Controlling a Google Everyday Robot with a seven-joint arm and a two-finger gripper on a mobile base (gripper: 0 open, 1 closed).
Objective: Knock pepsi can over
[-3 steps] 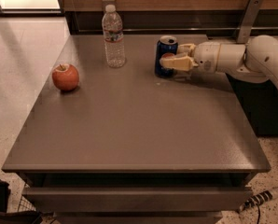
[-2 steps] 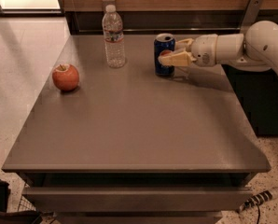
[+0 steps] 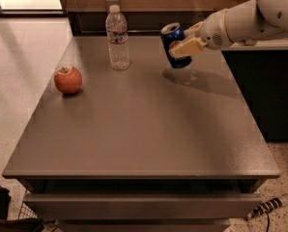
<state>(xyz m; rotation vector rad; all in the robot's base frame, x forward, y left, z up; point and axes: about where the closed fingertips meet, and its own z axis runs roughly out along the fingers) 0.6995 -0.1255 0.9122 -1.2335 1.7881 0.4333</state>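
The pepsi can [image 3: 173, 43] is dark blue with a silver top. It is tilted, its top leaning left, at the back right of the grey table [image 3: 134, 124]. It appears lifted slightly, with its shadow on the table below it. My gripper [image 3: 183, 40] reaches in from the right on a white arm and is shut on the can. One tan finger [image 3: 188, 47] lies across the can's front. The other finger is behind the can.
A clear plastic water bottle [image 3: 118, 38] stands upright to the left of the can. A red apple [image 3: 68, 79] sits near the table's left edge. A dark cabinet with a pale top [image 3: 265, 81] stands to the right of the table.
The can stood upright on the table with my gripper around it. Now it is tilted leftward and seems raised, and the arm has moved up with it.
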